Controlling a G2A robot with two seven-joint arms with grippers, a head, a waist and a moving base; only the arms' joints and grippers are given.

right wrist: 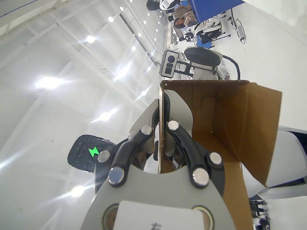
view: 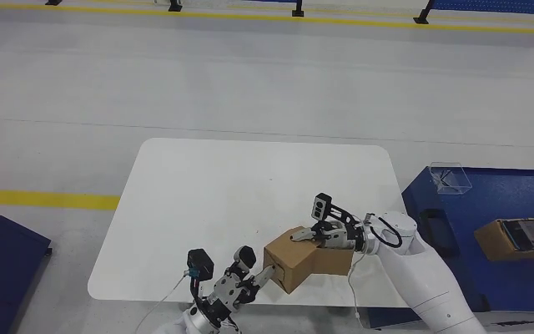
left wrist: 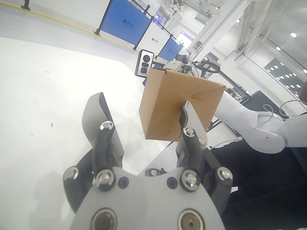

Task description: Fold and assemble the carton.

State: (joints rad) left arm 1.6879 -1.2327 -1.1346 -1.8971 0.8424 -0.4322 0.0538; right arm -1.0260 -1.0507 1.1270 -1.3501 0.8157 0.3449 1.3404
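A brown carton [view: 302, 259] is held above the front right part of the white table [view: 209, 192]. My right gripper [right wrist: 161, 107] is shut on one side wall of the carton [right wrist: 227, 120], one finger inside and one outside; the end facing this wrist camera is open, with a flap spread outward. In the top view the right gripper [view: 315, 236] sits at the carton's far upper edge. My left gripper [left wrist: 141, 101] is open at the opposite, folded-shut end of the carton [left wrist: 168, 101]. One of its fingers [left wrist: 189, 118] touches that end, the other stands free beside it. The left gripper [view: 257, 273] is near the table's front edge.
A blue cabinet [view: 467, 209] stands right of the table, with a clear container [view: 446, 175] and a cardboard box [view: 505, 238] on it. The table's front edge lies just below the carton.
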